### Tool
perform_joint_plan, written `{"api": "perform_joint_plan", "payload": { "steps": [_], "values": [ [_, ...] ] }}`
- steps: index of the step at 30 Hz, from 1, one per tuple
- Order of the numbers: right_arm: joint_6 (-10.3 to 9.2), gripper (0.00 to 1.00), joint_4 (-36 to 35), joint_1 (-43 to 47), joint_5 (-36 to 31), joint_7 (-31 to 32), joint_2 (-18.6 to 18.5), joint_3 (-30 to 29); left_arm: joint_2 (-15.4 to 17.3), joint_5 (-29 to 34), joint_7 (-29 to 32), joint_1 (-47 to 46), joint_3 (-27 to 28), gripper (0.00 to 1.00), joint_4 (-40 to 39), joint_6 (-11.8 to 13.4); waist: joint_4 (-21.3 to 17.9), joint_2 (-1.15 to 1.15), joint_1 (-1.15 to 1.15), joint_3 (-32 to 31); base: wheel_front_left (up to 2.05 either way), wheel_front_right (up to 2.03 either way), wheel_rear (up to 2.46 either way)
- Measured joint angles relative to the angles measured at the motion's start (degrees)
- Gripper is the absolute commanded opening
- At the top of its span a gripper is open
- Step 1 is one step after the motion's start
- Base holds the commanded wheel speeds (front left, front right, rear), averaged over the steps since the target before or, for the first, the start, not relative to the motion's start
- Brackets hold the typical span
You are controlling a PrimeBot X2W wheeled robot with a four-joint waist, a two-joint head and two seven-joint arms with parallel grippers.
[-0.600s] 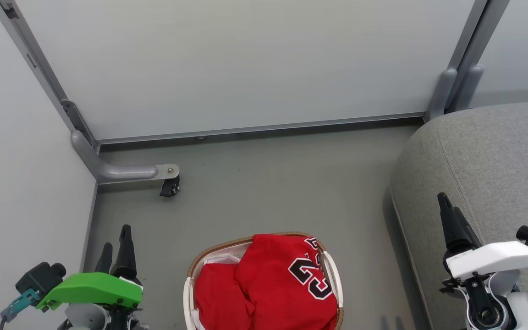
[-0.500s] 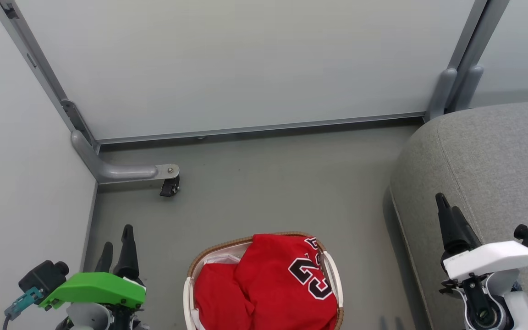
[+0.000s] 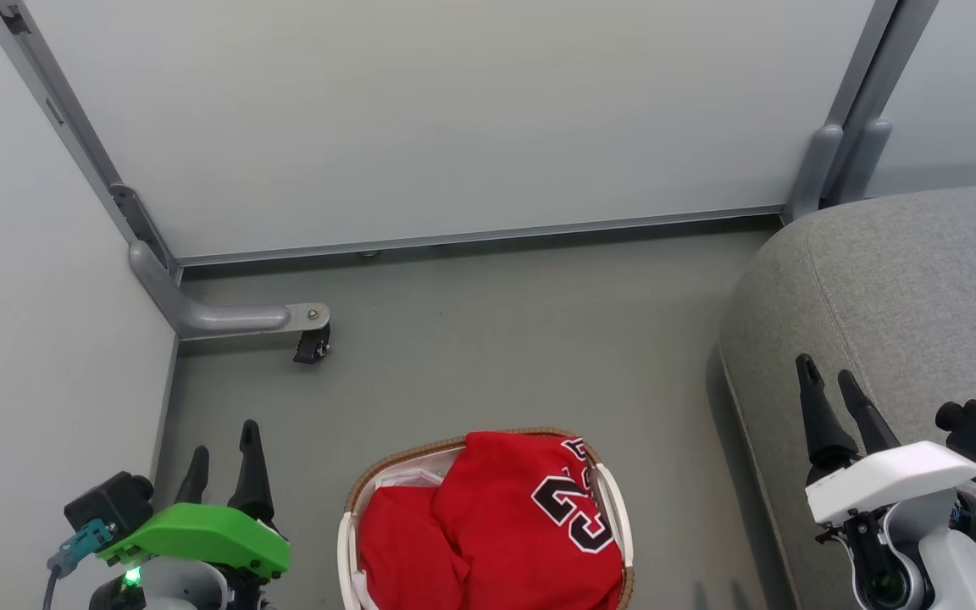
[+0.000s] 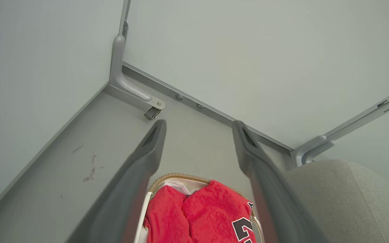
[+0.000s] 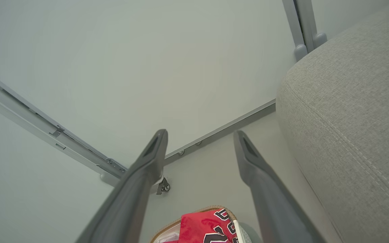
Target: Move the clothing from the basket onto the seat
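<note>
Clothing [image 3: 496,517] fills the basket [image 3: 395,457], none on the seat [image 3: 920,280]; my jaws both gape empty, so reaching down to grab seems next.

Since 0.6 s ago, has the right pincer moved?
Yes. The right pincer has slid slightly left across the seat, toward the basket, and its fingers now show apart. The seat edge held its place.

Three downward views, common basket [image 3: 343,551]
</note>
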Motion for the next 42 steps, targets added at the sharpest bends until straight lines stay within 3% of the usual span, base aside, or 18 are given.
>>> {"api": "perform_joint_plan", "payload": {
  "steps": [42],
  "values": [
    [0.00, 1.00, -0.6, -0.5, -25.3, -6.0, 0.2, 0.2, 0.1, 24.2, -6.1, 0.3, -1.4, 1.00, -3.3, 2.4, -0.5, 0.00, 0.00, 0.2, 0.00, 0.00, 0.00]
  ]
}}
